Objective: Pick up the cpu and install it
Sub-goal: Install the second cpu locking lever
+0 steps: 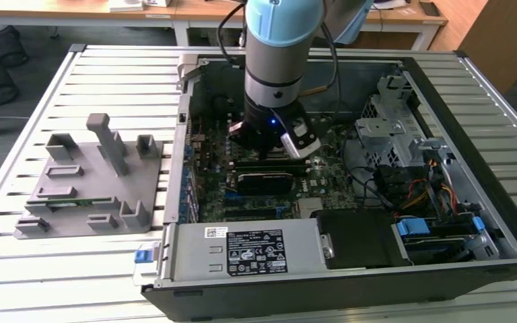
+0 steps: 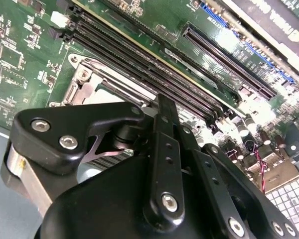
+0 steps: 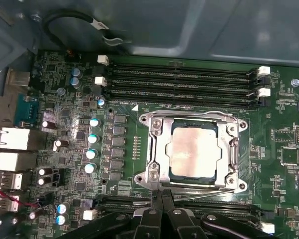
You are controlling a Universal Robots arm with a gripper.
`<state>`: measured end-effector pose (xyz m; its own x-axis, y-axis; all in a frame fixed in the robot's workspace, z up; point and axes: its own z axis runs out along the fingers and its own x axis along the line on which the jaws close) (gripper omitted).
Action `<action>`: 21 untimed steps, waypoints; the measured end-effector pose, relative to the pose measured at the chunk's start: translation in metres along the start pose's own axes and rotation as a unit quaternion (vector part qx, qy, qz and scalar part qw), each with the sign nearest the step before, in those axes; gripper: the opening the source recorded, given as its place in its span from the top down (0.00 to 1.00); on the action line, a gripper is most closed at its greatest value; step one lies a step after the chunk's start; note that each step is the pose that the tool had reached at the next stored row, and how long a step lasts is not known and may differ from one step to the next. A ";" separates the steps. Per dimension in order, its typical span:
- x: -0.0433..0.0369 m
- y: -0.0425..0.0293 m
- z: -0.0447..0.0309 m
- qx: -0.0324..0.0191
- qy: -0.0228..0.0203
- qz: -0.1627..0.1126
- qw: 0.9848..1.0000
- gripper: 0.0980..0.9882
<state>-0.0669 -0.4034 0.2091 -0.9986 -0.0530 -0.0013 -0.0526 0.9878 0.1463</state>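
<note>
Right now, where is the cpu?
In the first wrist view, the cpu sits in the socket's metal frame on the motherboard, between rows of memory slots.

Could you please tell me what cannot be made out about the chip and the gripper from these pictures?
- Small flat silver-grey square cpu: whether fully seated in the metal-framed socket, too fine for the first wrist view.
- Black gripper: fingertips hidden behind its own body in the second wrist view.
- Socket in the exterior view: covered by the blue-and-grey arm.

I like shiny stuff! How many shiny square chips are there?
1. The chip sits in the metal-framed socket on the green board, in the first wrist view. Others may be hidden beneath the arm.
</note>
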 end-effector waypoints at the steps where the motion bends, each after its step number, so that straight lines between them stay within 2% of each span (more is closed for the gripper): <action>1: 0.0000 -0.0001 0.0006 0.000 0.000 0.000 1.000 0.99; 6: 0.0005 -0.0006 0.0037 -0.001 0.000 0.000 1.000 0.99; 7: 0.0007 -0.0008 0.0039 -0.002 0.000 0.000 1.000 0.99; 12: 0.0024 -0.0035 0.0039 -0.015 -0.001 0.000 1.000 0.99; 16: 0.0036 -0.0074 0.0034 -0.021 -0.001 0.000 1.000 0.99; 21: 0.0063 -0.0102 0.0031 -0.025 -0.001 0.000 1.000 0.99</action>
<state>-0.0726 -0.4134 0.2045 -0.9986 -0.0528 -0.0038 -0.0525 0.9792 0.1958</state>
